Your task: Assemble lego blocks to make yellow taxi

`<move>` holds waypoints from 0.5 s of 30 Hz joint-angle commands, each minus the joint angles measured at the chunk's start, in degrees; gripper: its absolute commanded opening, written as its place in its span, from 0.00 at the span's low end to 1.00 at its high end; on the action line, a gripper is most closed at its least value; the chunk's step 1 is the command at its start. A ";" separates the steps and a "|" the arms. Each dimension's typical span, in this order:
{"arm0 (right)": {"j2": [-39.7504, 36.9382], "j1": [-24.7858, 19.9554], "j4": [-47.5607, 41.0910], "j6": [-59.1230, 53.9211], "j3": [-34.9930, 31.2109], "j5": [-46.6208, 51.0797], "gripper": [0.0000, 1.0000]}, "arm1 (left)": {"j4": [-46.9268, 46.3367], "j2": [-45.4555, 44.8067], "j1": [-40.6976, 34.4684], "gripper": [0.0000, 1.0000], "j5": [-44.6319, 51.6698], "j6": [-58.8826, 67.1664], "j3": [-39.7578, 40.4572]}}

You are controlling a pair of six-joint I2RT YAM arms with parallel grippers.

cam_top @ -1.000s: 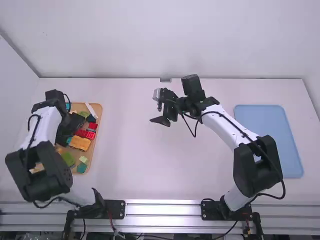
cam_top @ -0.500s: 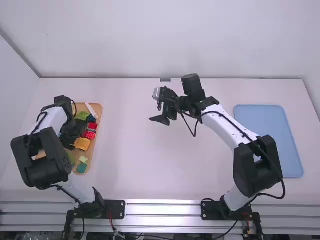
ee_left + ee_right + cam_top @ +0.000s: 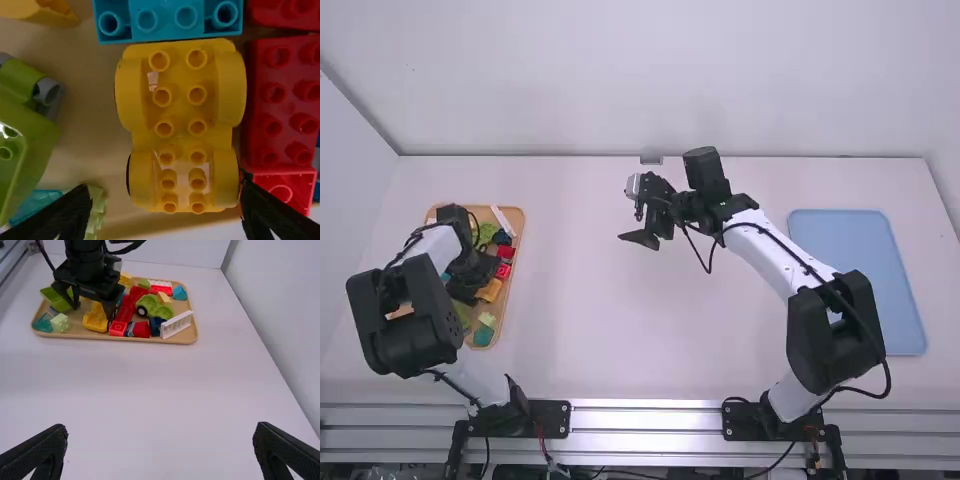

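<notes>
Lego in yellow, a car base (image 3: 180,130) with many studs and rounded wheel covers, is lying with its studs up in the tan tray (image 3: 186,337), at the left side of the table (image 3: 590,320). Over it my left gripper (image 3: 480,283) is hovering, and it is keeping nothing between its fingers; they are standing wide apart, one toward each long side of the base. If the finger on the red side is touching the piece, I cannot tell. Just beside one end of the base, a turquoise block (image 3: 167,20) is lying, and along one long side a long red block (image 3: 285,100) is resting, near a smaller red block (image 3: 285,192). On the other side, with some tray floor between, a green piece (image 3: 22,140) is lying, and near it also a pale green block (image 3: 95,215) and a teal block (image 3: 40,202). Farther in the same tray, a green car piece (image 3: 150,304) is showing its black wheel, and a white fence piece (image 3: 176,325) is standing near it, close to the rim. Well apart from this tray, my right gripper (image 3: 635,213) is hanging above the middle of the table, open and empty. Beyond my right arm, a blue tray (image 3: 860,280) is lying flat.
</notes>
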 commanded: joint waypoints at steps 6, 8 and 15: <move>0.55 0.15 -0.22 0.46 2.12 -0.55 0.98 | -0.46 0.00 0.24 0.77 0.02 2.27 -1.22; 0.55 0.17 -0.24 0.48 2.12 -0.55 0.99 | -0.37 0.00 0.39 0.79 -0.33 5.88 -1.29; 0.55 0.15 -0.42 0.44 2.12 -0.52 0.99 | 5.01 0.00 0.37 0.78 2.36 15.15 -4.22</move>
